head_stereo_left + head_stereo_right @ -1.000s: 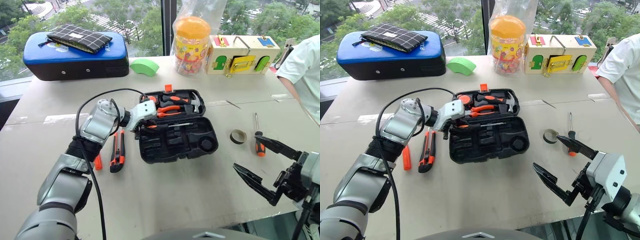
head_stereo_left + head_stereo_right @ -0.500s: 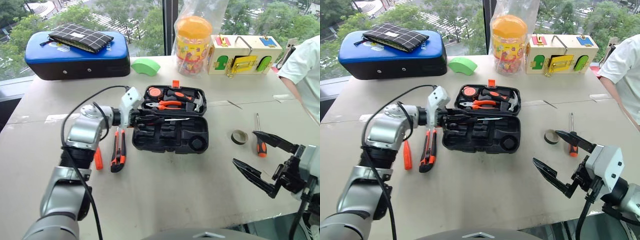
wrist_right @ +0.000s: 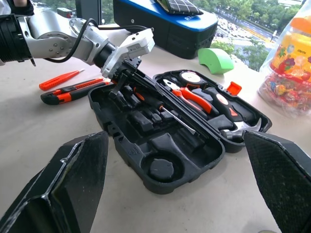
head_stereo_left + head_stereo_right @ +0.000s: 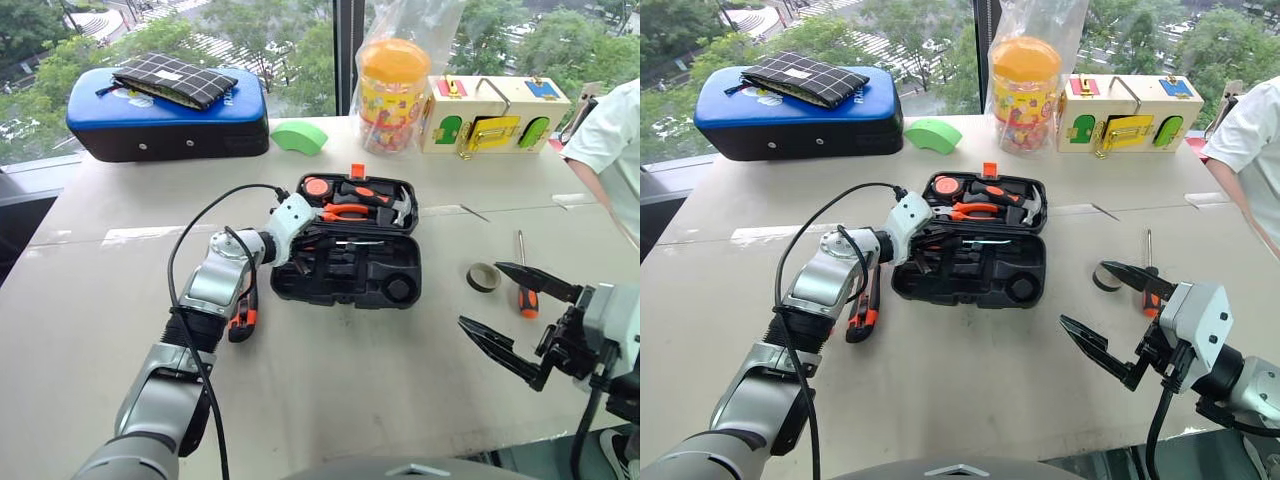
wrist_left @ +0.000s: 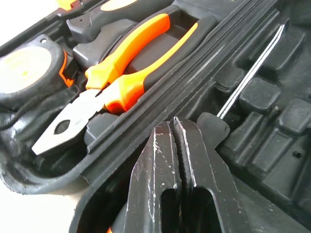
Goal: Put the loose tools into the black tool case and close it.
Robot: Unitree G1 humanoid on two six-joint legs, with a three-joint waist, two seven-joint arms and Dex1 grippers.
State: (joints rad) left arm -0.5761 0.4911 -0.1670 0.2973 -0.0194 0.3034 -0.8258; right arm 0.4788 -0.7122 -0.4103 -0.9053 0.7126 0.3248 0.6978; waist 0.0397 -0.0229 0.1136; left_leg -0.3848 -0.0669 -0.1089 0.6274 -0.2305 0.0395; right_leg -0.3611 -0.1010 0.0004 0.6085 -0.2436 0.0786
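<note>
The left hand (image 5: 174, 127) was shut, empty, its tips inside the open case (image 4: 395, 290), touching the handle end of a screwdriver (image 5: 250, 68) lying in its slot, shaft running away from the tips. Pliers (image 5: 116, 82), tape measure (image 4: 317, 186) and hammer (image 4: 398, 208) sat in the far half. Behind that hand on the bench (image 4: 330, 400) lay the knife (image 4: 242, 315). The right hand (image 4: 520, 318) hung wide open, nearer the second screwdriver (image 4: 522, 282) and tape roll (image 4: 482, 277) just beyond it, that shaft pointing away.
</note>
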